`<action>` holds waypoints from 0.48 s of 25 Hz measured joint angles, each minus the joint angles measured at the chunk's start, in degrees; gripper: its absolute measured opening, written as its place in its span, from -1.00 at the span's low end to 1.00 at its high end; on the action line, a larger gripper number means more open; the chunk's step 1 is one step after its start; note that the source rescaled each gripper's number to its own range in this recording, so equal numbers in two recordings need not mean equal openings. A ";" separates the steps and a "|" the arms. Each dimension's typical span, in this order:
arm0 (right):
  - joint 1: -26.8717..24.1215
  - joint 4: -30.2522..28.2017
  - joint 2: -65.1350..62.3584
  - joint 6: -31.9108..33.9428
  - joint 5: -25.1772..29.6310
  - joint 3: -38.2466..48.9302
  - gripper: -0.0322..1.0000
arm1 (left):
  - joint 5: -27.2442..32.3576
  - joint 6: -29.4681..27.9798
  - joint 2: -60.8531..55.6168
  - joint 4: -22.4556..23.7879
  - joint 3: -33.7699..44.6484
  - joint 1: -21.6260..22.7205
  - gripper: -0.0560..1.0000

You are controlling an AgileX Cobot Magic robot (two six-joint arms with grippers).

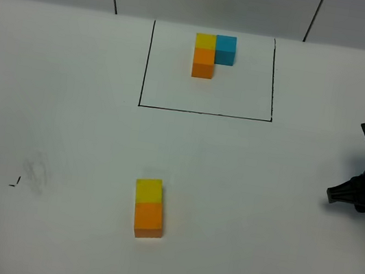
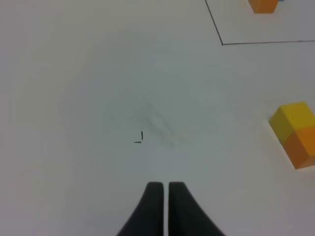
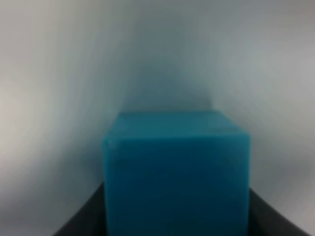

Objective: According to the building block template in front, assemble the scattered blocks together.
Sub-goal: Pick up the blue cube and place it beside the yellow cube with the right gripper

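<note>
The white tabletop (image 1: 60, 118) carries, at its far side, the black-outlined rectangle holding the template, a small L of yellow, blue and orange cubes (image 1: 212, 53), and nearer me the loose matte yellow cube (image 1: 148, 189) already butted against the loose orange cube (image 1: 149, 218). My right claw (image 1: 360, 196) sits at the right edge of the table with the loose light-blue cube (image 3: 176, 172) between its jaws, which look set against its sides, though I cannot tell if the clamp is firm; my left claw (image 2: 165, 194) is pressed together, empty, over bare table. I judge the blue cube is the last piece, so next I must carry it to the yellow cube's right side, flush, matching the L.
</note>
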 joint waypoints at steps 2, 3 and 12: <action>0.00 0.00 0.00 0.00 0.00 0.00 0.08 | 0.00 0.00 0.00 0.00 0.00 0.00 -0.88; 0.00 0.00 0.00 -0.08 -0.05 0.00 0.08 | 0.00 0.00 0.00 0.00 0.00 0.00 -0.88; 0.00 0.00 0.00 -0.08 -1.64 0.00 0.08 | 0.00 0.00 0.00 0.00 0.00 0.00 -0.88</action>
